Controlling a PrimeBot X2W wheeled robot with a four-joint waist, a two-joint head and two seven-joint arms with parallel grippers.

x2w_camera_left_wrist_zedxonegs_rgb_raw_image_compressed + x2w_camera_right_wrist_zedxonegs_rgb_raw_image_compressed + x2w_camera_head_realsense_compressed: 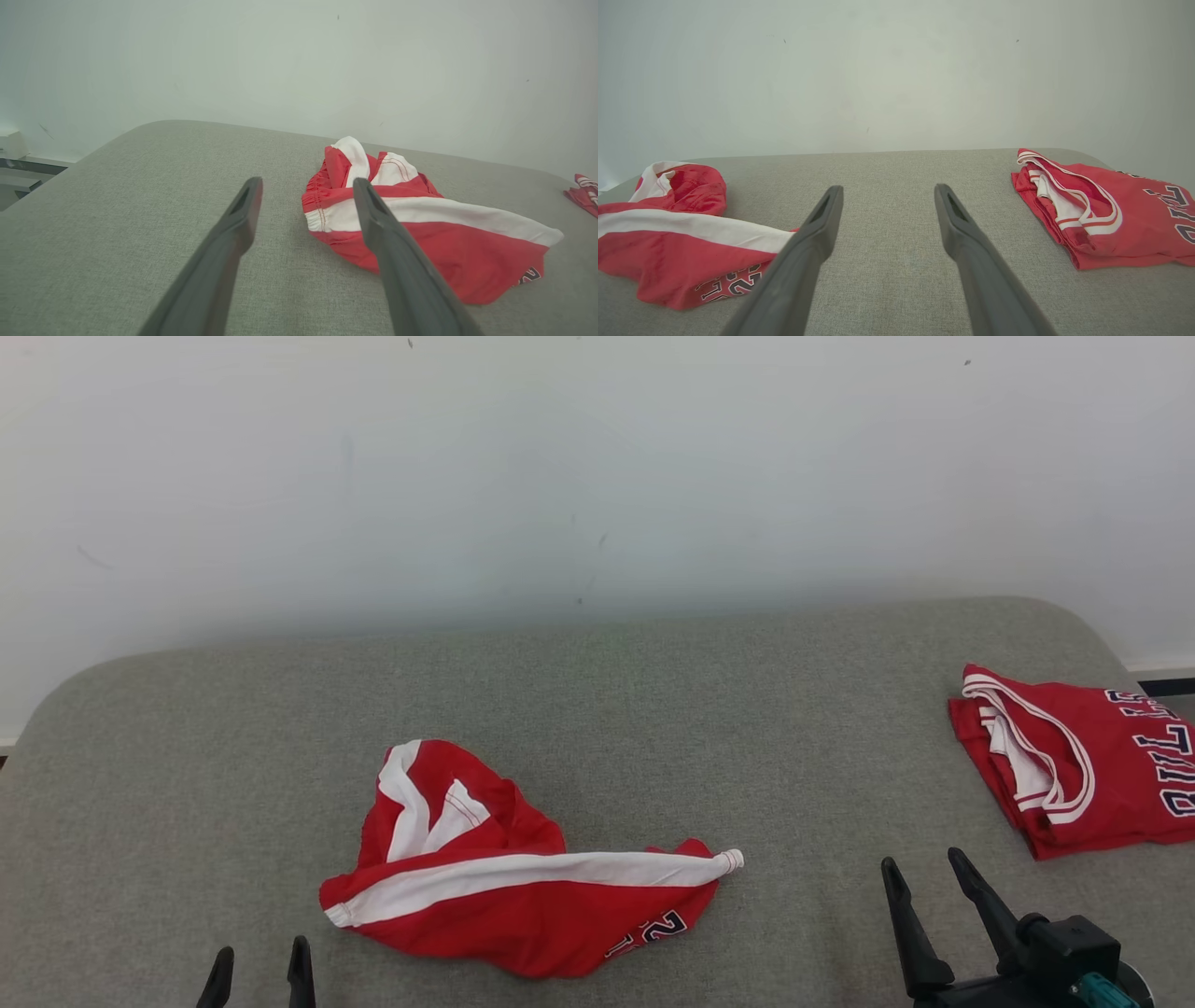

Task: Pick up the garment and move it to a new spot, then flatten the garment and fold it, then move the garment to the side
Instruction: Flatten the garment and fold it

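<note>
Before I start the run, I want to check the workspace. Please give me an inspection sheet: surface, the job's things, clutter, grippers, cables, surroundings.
Surface: grey fabric table with rounded far corners.
Job's things: crumpled red garment with a white stripe, lying unfolded near the middle.
Clutter: folded red jersey at the table's right side, apart from the garment.
Grippers: left gripper open, holding nothing; right gripper open, holding nothing.
Cables: nothing seen.
Surroundings: pale wall behind the table.

The crumpled red garment (pixel 523 896) lay on the grey padded table (pixel 653 709), with a folded red jersey (pixel 1074 775) well apart at the right. My left gripper (pixel 261 948) and right gripper (pixel 920 859) hung near me, fingers parted, touching nothing.
</note>
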